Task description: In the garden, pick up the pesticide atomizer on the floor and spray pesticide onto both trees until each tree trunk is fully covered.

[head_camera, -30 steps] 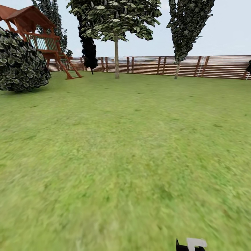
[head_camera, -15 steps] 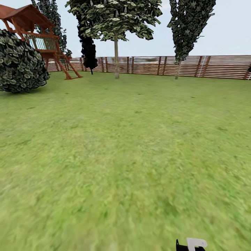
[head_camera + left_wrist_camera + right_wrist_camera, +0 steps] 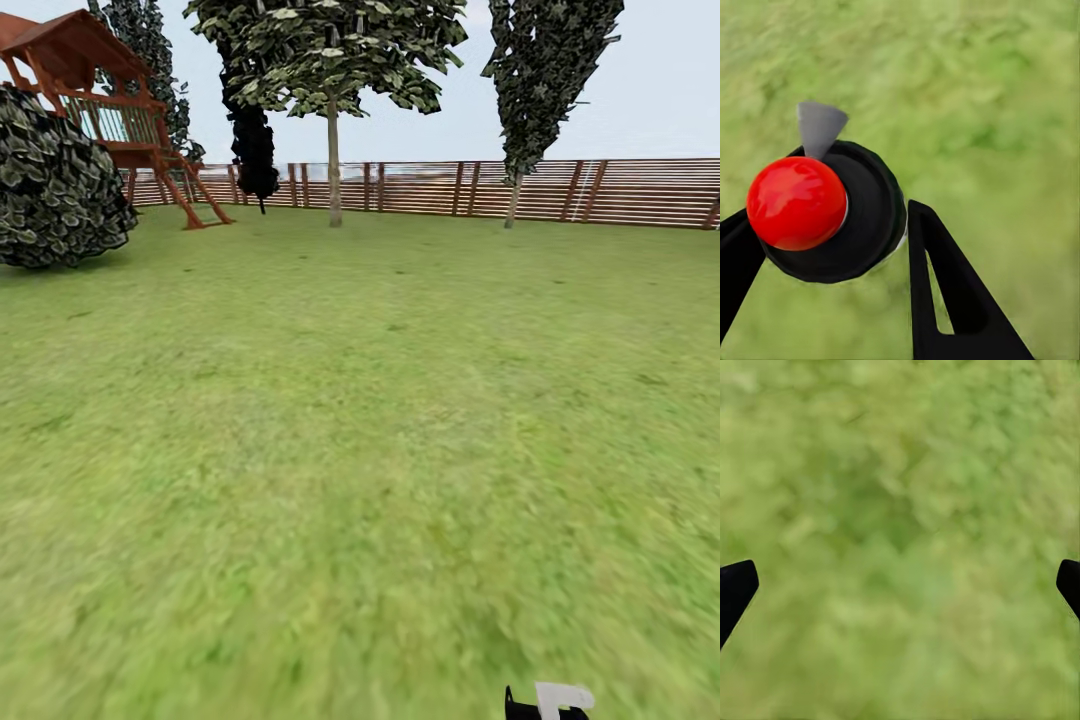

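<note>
In the left wrist view the pesticide atomizer point(image 3: 832, 217) is seen from its top: a round black body, a glossy red cap and a thin grey spray head point(image 3: 819, 126). My left gripper point(image 3: 832, 219) is shut on it, one black finger on each side, above blurry green grass floor point(image 3: 1005, 97). My right gripper point(image 3: 904, 581) is open over bare grass, with only its two black fingertips point(image 3: 735, 589) at the picture's edges. In the head view a tree point(image 3: 330, 50) with a straight pale tree trunk point(image 3: 334, 165) stands far ahead by the fence.
A brown slat fence point(image 3: 620, 190) closes the lawn's far side. A wooden play tower point(image 3: 110, 110) and a big round bush point(image 3: 55, 185) stand at the far left, a dark conifer point(image 3: 252, 140) beside them. A narrow tree point(image 3: 545, 80) rises at the right. A black gripper part with a white tab point(image 3: 548, 702) sits at the bottom edge.
The whole head view has shifted a little: the bush slides left and the right tree slides right, so the camera is moving forward over the lawn.
</note>
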Tool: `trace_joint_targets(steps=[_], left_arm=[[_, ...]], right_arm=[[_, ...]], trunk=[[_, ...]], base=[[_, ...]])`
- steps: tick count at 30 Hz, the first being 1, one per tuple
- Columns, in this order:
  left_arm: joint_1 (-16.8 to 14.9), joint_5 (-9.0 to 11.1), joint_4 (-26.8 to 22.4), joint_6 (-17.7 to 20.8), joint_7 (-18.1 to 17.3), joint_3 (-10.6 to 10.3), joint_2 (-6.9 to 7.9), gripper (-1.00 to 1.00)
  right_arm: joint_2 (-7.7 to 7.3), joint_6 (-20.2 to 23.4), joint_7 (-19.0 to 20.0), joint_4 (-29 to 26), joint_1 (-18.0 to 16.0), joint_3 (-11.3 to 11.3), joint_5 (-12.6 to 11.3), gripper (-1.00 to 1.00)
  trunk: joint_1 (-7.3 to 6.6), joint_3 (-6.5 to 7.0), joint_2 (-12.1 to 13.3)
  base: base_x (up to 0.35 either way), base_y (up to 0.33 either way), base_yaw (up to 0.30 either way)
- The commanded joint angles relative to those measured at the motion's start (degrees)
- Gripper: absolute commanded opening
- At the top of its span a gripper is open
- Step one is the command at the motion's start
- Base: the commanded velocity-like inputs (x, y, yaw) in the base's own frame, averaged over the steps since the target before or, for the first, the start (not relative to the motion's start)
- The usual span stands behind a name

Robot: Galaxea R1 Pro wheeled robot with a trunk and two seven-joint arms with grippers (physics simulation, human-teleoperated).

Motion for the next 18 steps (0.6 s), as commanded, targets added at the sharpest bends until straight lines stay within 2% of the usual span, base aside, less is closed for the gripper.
trace_joint_targets(steps=[1, 18], left_arm=[[0.0, 0.3, 0.0, -0.1, 0.3, -0.4, 0.02, -1.0], [0.0, 0.3, 0.0, -0.1, 0.3, -0.4, 0.08, -1.0]], right_arm=[[-0.01, -0.1, -0.3, 0.1, 0.0, -0.3, 0.6, 1.0], [-0.01, -0.1, -0.3, 0.1, 0.0, -0.3, 0.6, 1.0]], trunk=[[0.03, -0.05, 0.0], [0.03, -0.05, 0.0]], base=[[0.34, 0.0, 0.0], [0.34, 0.0, 0.0]])
